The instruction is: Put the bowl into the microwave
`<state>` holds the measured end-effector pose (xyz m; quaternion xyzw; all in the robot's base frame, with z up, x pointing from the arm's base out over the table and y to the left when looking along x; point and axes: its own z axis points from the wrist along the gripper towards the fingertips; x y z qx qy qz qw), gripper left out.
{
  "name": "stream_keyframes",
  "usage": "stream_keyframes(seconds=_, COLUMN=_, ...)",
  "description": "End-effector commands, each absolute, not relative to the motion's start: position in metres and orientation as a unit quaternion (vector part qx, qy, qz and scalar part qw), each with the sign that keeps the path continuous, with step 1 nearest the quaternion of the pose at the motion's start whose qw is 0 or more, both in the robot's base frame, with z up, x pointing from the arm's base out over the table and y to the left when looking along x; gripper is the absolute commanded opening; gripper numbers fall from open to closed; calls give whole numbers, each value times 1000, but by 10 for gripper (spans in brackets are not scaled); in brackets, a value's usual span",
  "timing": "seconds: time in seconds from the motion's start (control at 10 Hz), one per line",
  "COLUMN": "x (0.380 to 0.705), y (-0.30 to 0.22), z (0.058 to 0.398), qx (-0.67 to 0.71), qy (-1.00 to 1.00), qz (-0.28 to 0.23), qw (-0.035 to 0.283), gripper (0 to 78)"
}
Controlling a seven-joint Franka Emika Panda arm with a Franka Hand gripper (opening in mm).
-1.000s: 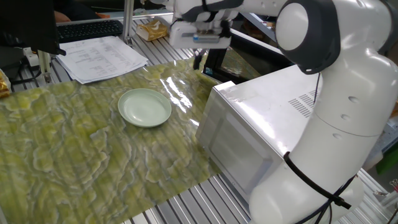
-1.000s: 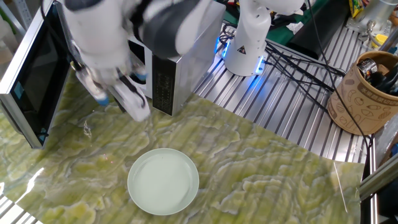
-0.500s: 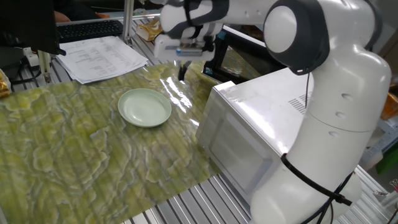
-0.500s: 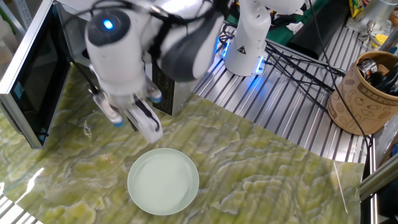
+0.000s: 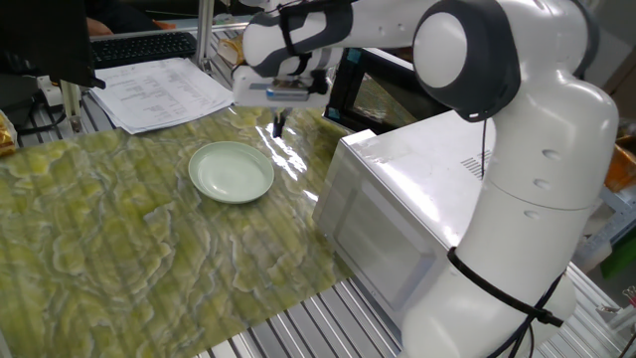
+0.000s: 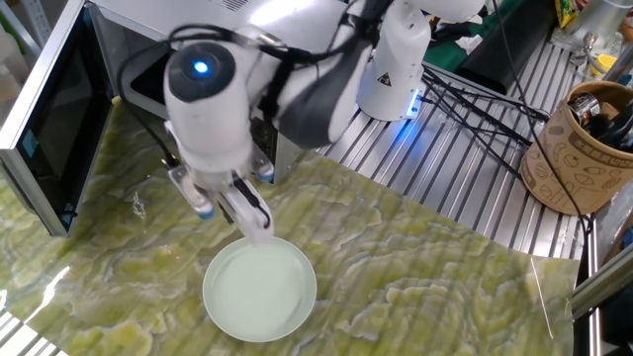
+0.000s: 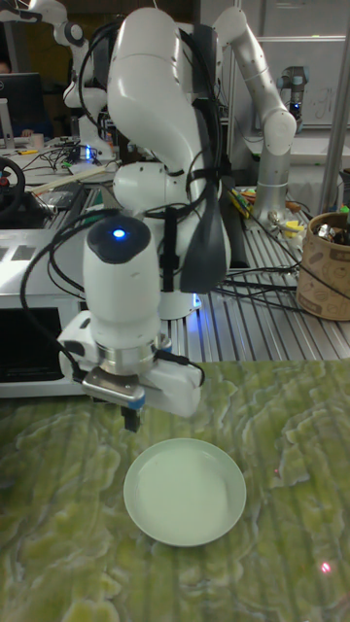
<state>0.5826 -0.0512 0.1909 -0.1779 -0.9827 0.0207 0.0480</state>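
The pale green bowl (image 5: 232,171) lies empty on the green marbled mat, also seen as the bowl (image 6: 259,289) and the bowl (image 7: 185,491). My gripper (image 5: 277,125) hangs just above the bowl's far rim on the microwave side, apart from it. Its fingers are pressed together with nothing between them, as the gripper (image 6: 257,225) and the gripper (image 7: 131,420) also show. The silver microwave (image 5: 417,199) stands at the mat's edge with its dark glass door (image 6: 49,109) swung open.
Papers (image 5: 164,89) and a keyboard (image 5: 144,45) lie beyond the mat. A brown patterned container (image 6: 579,148) and black cables (image 6: 465,94) sit on the slatted metal table. My own arm's white base (image 6: 396,69) stands beside the microwave.
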Motion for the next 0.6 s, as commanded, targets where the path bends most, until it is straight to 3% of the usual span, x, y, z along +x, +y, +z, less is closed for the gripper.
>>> stream_keyframes(seconds=0.1, x=585, y=-30, z=183, qx=-193, qy=-980, qz=22, qw=43, gripper=12)
stream_keyframes(seconds=0.4, x=586, y=-29, z=181, qx=-182, qy=-982, qz=27, qw=53, gripper=12)
stream_keyframes(seconds=0.6, x=586, y=-29, z=181, qx=-179, qy=-980, qz=56, qw=61, gripper=12)
